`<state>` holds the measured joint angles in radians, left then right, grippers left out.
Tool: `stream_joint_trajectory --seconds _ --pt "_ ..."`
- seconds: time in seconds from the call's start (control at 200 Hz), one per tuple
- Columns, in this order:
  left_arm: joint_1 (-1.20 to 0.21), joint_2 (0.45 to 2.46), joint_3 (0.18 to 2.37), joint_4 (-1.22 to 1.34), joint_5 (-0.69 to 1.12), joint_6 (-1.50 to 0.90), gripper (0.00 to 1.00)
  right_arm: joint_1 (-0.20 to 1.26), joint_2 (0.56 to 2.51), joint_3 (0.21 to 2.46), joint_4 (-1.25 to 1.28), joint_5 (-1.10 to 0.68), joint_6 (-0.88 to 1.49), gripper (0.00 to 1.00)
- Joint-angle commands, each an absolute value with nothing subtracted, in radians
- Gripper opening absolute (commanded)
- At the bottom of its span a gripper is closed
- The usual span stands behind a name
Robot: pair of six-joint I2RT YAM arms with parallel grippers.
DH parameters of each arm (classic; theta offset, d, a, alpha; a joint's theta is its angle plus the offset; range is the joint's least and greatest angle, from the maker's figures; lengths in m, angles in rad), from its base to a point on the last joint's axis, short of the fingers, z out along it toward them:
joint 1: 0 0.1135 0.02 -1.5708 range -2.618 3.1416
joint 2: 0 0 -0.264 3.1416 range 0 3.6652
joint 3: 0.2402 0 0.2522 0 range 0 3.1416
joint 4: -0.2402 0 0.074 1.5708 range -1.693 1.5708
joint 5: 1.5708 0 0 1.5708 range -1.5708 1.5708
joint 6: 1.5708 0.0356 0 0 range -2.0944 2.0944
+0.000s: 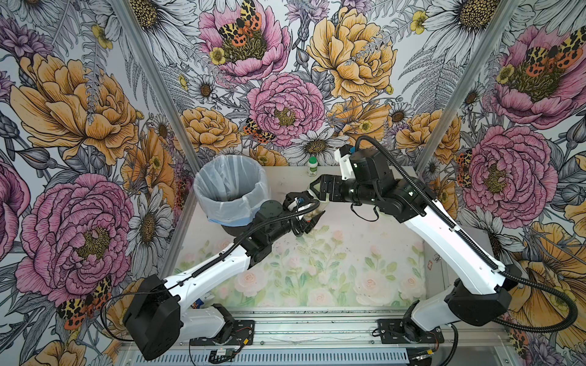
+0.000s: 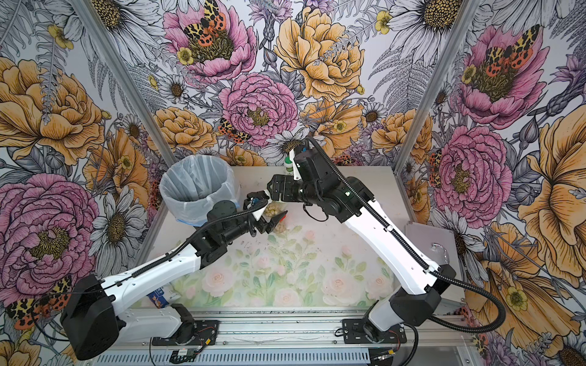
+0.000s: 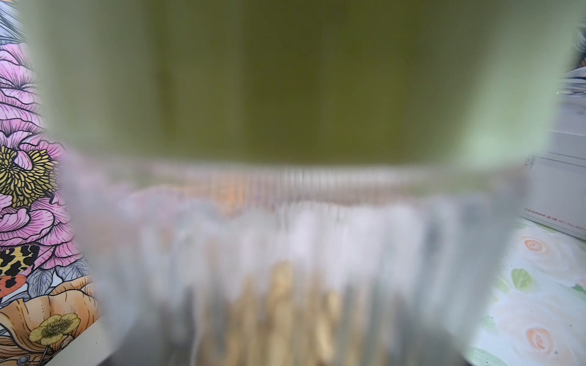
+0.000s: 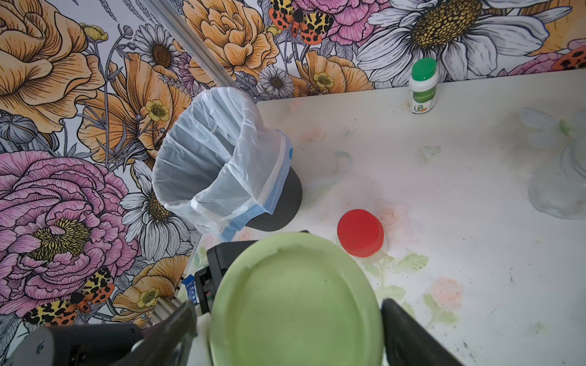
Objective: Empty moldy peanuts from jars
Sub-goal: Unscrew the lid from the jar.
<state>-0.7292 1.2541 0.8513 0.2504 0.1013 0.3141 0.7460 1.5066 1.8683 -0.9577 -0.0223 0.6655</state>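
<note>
Bright, even light, faint shadows; the jar at the left gripper fills its wrist view, badly blurred

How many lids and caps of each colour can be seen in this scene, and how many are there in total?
Pale green lid: 1
Red lid: 1
Bright green cap: 1
Total: 3
</note>
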Motion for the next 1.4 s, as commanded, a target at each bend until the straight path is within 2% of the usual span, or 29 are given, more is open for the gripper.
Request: stream_joint_trajectory --seconds 0.0,0.61,0.731,1.031,1.396 --pt "-0.738 1.242 0.902 0.342 0.112 0.321 0.25 0.754 1.523 1.898 -0.961 -0.006 0.671 0.90" --pt "-0.735 1.205 0.898 0.361 0.107 0.326 0.25 0.755 1.516 1.785 -0.977 -0.006 0.635 0.85" --pt "-0.723 1.197 0.887 0.386 0.121 0.303 0.28 0.750 1.507 1.763 -0.980 -0.029 0.623 0.82" --pt "-0.644 1.150 0.866 0.442 0.297 0.188 0.29 0.739 1.467 1.717 -0.980 -0.144 0.499 0.79" --pt "-0.615 1.141 0.883 0.440 0.446 0.125 0.29 0.700 1.464 1.668 -0.985 -0.298 0.287 0.78"
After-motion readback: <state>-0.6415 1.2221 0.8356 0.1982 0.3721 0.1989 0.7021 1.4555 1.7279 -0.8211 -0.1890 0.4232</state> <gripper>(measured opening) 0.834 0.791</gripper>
